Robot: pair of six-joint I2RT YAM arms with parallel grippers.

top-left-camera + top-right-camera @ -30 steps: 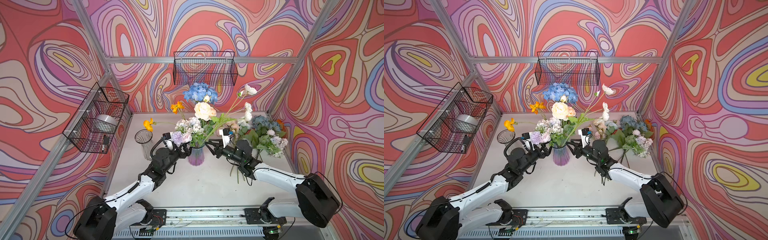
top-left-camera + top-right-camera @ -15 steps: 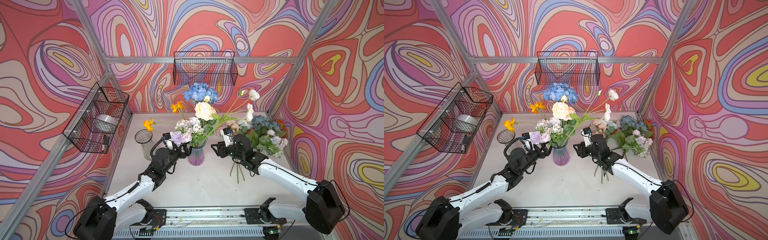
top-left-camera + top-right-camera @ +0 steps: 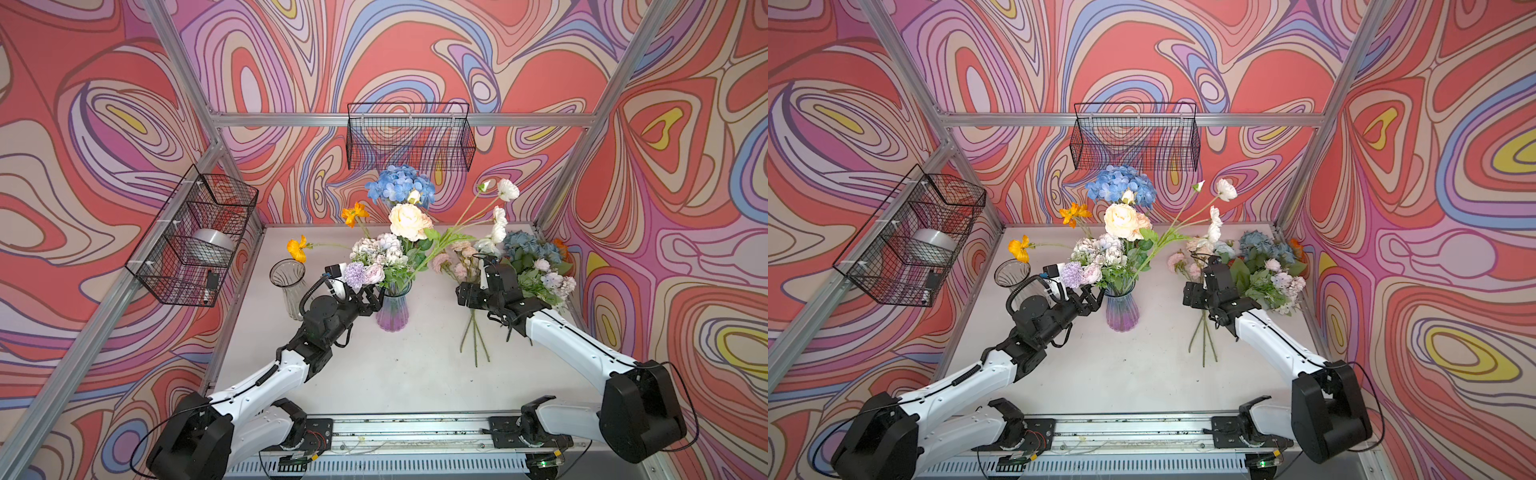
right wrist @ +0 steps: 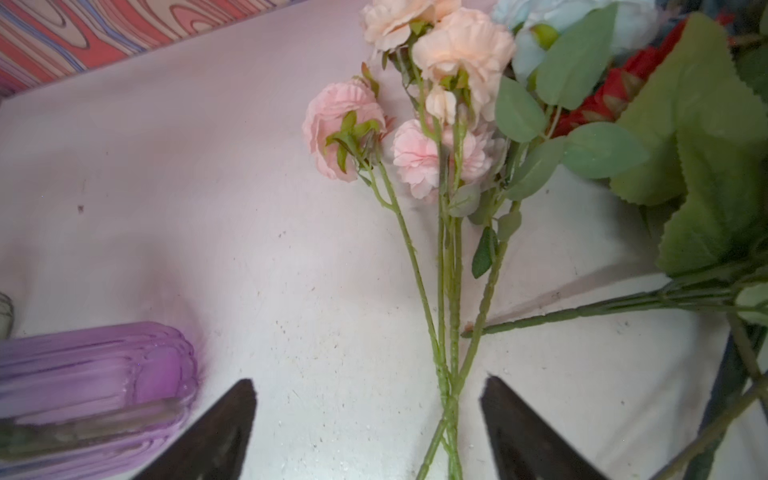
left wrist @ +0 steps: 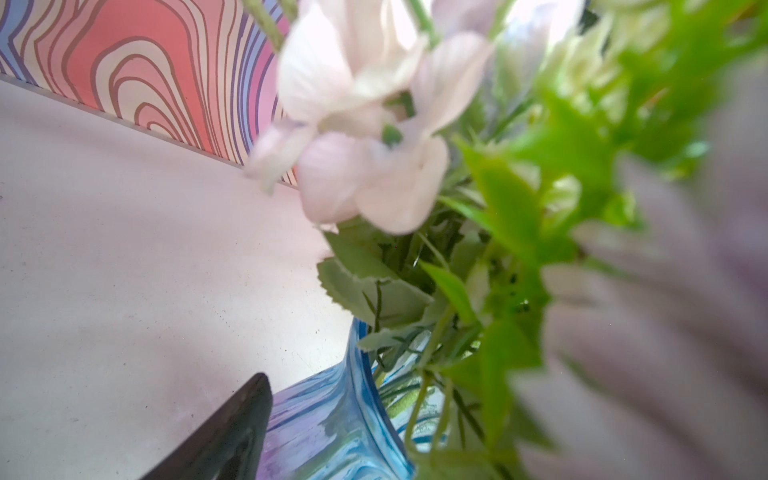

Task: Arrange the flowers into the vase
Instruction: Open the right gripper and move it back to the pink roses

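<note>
Two spread right fingers (image 4: 528, 440) — seemingly empty.

Both top views sit high above the near edge and look down toward the far wall, taking in the whole worktop (image 3: 374, 374), both arms and the wire baskets (image 3: 409, 137). They share nearly everything, shifted slightly sideways. The left wrist view sits tight against the vase (image 5: 332, 424) neck, its blooms blurred. The right wrist view looks down on the worktop from close, between its fingers (image 4: 216, 432), onto the pink roses (image 4: 345, 124). It shares the vase with the left wrist view.
</note>
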